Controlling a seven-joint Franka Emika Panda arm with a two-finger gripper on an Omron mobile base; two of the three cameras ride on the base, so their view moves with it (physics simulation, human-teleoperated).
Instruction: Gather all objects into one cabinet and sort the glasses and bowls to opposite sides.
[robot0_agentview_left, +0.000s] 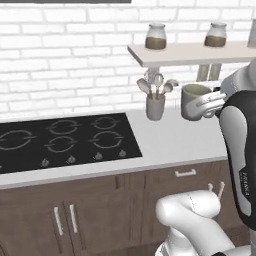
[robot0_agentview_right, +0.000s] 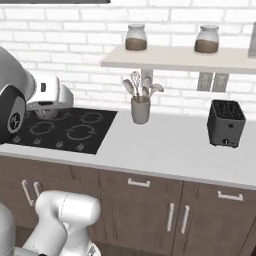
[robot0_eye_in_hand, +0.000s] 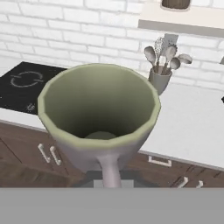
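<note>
1. The gripper (robot0_agentview_left: 212, 104) is clamped on the handle of the grey-green mug (robot0_agentview_left: 194, 101), its jaws nearly together around it, and holds the mug in the air in front of the white counter (robot0_agentview_left: 170, 140).
2. In the left base view the mug hangs upright, just right of the grey pot of spoons (robot0_agentview_left: 155, 106) and under the front edge of the wall shelf (robot0_agentview_left: 190, 54).
3. In the hand view the mug (robot0_eye_in_hand: 99, 114) sits close to the camera, its open mouth facing it; the inside is bare and its handle (robot0_eye_in_hand: 109, 168) runs down towards the bottom of the picture.
4. The pot of spoons (robot0_agentview_right: 140, 110) stands near the back edge of the counter, under the shelf.
5. Two lidded jars (robot0_agentview_left: 156, 36) of brown stuff stand on the shelf, well apart.
6. A black cooktop (robot0_agentview_left: 60, 140) is set into the left part of the counter.
7. A black toaster (robot0_agentview_right: 226, 123) stands near the right end of the counter, close to the back wall.
8. Brown cabinet doors and drawers (robot0_agentview_right: 165, 210) with pale bar handles run below the counter's front edge.
</note>
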